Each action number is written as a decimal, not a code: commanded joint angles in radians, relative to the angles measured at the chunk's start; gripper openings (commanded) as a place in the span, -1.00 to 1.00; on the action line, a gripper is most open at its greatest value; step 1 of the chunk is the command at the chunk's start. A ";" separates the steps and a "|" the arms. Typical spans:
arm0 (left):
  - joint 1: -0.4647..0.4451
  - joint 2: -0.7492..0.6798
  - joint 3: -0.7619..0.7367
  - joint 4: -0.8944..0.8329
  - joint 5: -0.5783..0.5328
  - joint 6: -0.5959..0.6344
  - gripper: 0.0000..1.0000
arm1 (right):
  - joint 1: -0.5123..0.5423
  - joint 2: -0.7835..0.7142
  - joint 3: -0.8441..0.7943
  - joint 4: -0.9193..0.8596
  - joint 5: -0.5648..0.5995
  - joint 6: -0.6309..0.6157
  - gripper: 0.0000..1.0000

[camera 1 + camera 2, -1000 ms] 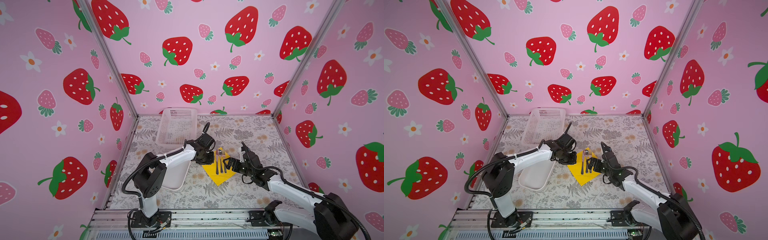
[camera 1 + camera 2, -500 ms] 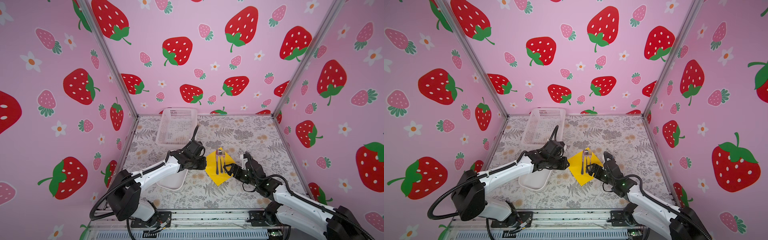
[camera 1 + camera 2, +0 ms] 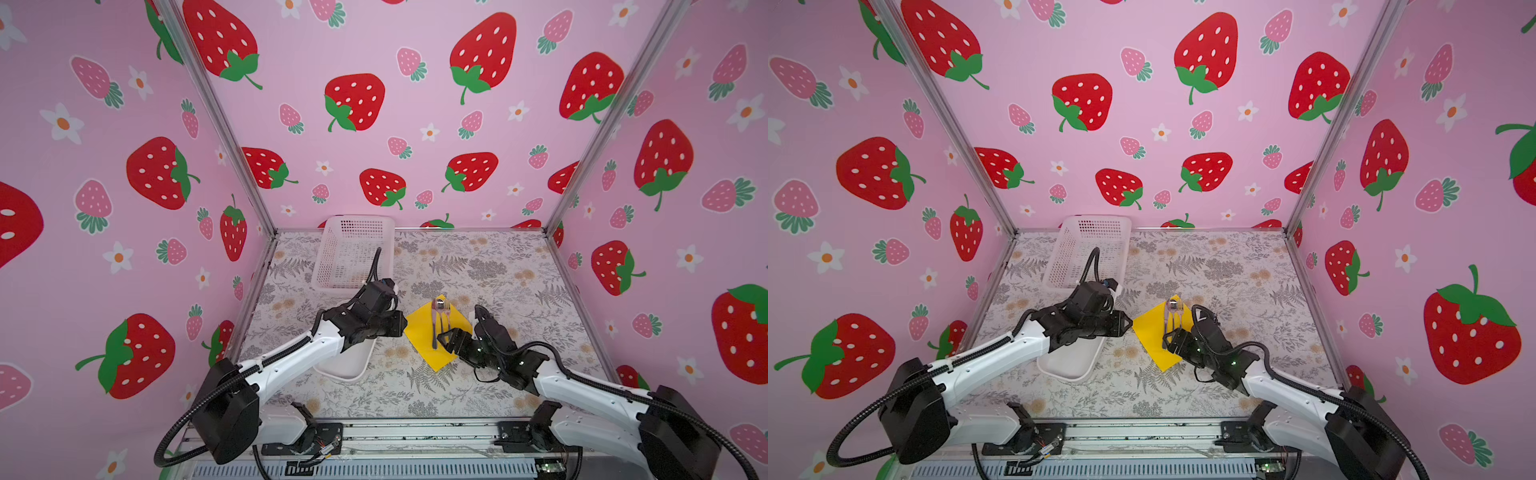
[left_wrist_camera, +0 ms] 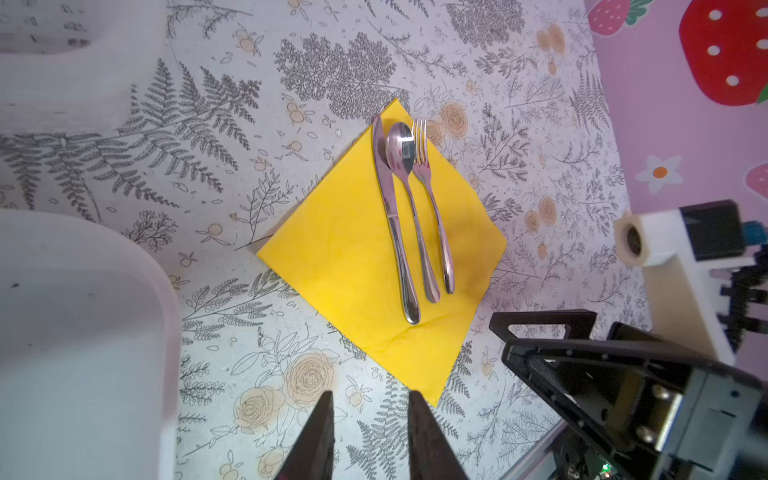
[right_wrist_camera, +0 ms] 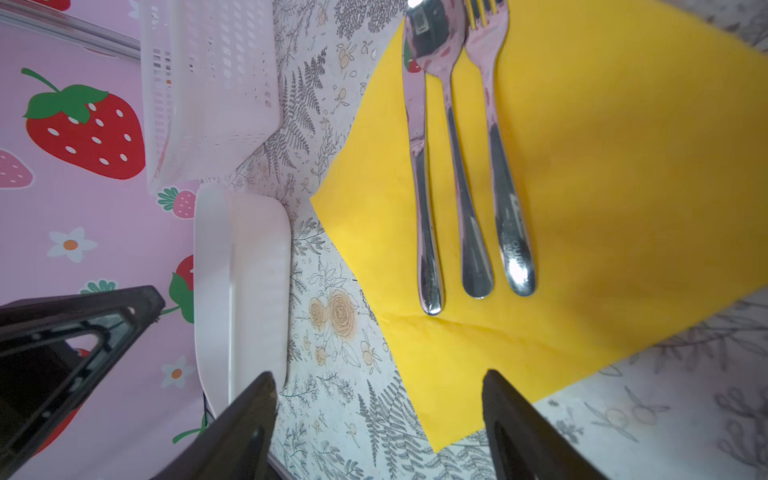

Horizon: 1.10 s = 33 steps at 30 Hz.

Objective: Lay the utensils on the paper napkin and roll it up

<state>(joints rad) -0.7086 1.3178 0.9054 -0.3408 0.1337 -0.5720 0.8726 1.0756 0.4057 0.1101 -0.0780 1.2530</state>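
The yellow paper napkin (image 3: 422, 338) (image 3: 1152, 334) lies flat on the table as a diamond. On it the utensils (image 3: 439, 318) (image 3: 1172, 316) rest side by side: knife (image 4: 392, 216), spoon (image 4: 415, 216) and fork (image 4: 437, 216). My left gripper (image 3: 404, 325) (image 4: 370, 395) hovers well above the table just off the napkin's left corner, its jaws a little apart with nothing between them. Wide open and empty, my right gripper (image 3: 451, 337) (image 5: 378, 374) sits low over the napkin's near corner, just short of the handle ends.
A white plastic tray (image 3: 345, 363) (image 5: 241, 270) lies under my left arm, left of the napkin. Behind it, against the back wall, stands a white mesh basket (image 3: 353, 253) (image 5: 208, 83). Pink strawberry walls close in three sides.
My left arm has risen and drawn back to the napkin's left corner, its jaws parting slightly. The right gripper slid toward the near corner and narrowed somewhat. Napkin and utensils stayed put.
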 commanded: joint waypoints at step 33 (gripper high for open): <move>0.008 0.061 -0.020 -0.004 0.137 -0.050 -0.25 | 0.203 0.022 -0.266 0.381 0.083 0.474 0.42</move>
<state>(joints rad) -0.7040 1.3571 0.8673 -0.3458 0.2497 -0.6109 1.0733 1.0836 0.1497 0.4248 -0.0113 1.6794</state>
